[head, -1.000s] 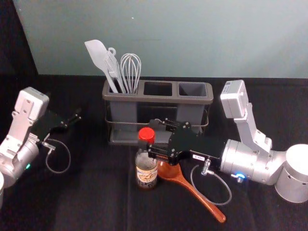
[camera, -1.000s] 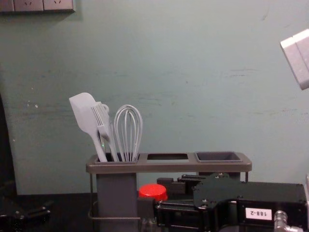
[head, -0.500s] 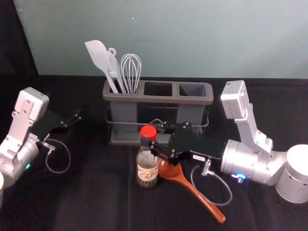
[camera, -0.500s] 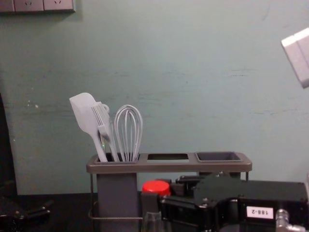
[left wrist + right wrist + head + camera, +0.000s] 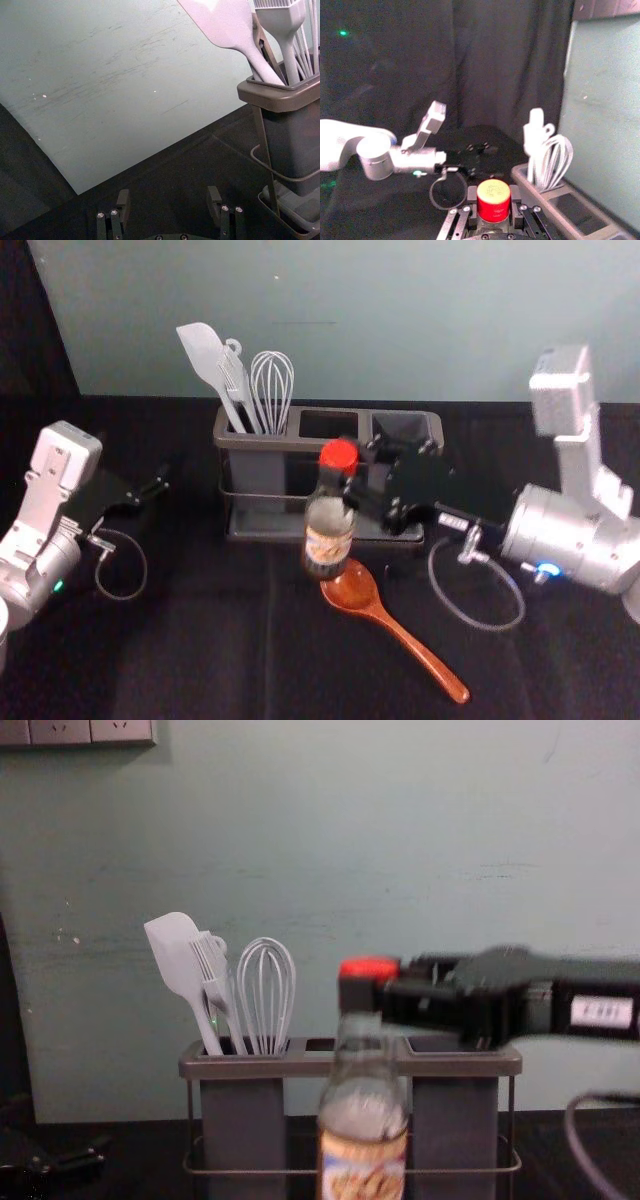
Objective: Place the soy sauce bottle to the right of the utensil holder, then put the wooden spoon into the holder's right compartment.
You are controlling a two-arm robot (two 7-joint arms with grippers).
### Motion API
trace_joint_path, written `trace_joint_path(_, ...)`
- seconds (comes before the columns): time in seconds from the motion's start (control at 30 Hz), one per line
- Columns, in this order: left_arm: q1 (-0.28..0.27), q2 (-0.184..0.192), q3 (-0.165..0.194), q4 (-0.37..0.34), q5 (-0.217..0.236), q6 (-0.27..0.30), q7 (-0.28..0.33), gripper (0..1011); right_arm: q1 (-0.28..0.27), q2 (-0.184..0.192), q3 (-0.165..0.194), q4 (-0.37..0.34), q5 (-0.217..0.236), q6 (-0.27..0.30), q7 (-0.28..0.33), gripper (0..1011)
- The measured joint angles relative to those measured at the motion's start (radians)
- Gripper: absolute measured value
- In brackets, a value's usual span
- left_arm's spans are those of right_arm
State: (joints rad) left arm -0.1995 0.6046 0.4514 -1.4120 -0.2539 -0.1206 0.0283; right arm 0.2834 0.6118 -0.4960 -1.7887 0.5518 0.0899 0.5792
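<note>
My right gripper [image 5: 362, 478] is shut on the neck of the soy sauce bottle [image 5: 329, 532], which hangs upright in front of the utensil holder [image 5: 270, 443]. In the right wrist view the red cap [image 5: 493, 201] sits between the fingertips of my right gripper [image 5: 493, 200]. The wooden spoon [image 5: 385, 616] lies on the table, bowl toward the holder, below the bottle in the head view. The holder's right compartment [image 5: 400, 426] is vacant. My left gripper [image 5: 160, 483] is parked at the left; in the left wrist view the left gripper [image 5: 169, 202] stands open, holding nothing.
A white spatula [image 5: 203, 353], a brush and a whisk [image 5: 271, 387] stand in the holder's left compartment. The wall [image 5: 400, 320] rises behind the holder. Black cloth [image 5: 180, 640] covers the table.
My right gripper closed on the bottle's neck, then lifted it off the table, moving it up and to the right. More of the spoon's bowl shows. The left arm stayed still.
</note>
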Motion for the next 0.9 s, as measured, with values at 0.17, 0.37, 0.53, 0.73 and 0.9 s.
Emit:
trace_joint_path(0.17,0.000,0.000,0.000,0.000,0.000,0.000,0.000,1005,0.019,0.028,0.047,-0.037,0.032,0.022,-0.018,374)
trace_joint_path(0.37,0.000,0.000,0.000,0.000,0.000,0.000,0.000,1005,0.052,0.048,0.087,-0.053,0.062,0.042,-0.035,374)
trace_joint_path(0.53,0.000,0.000,0.000,0.000,0.000,0.000,0.000,1005,0.073,0.066,0.110,-0.058,0.083,0.055,-0.046,373)
trace_joint_path(0.73,0.000,0.000,0.000,0.000,0.000,0.000,0.000,1005,0.066,0.096,0.146,-0.063,0.115,0.064,-0.065,373)
trace_joint_path(0.9,0.000,0.000,0.000,0.000,0.000,0.000,0.000,1005,0.040,0.134,0.184,-0.082,0.144,0.065,-0.068,373)
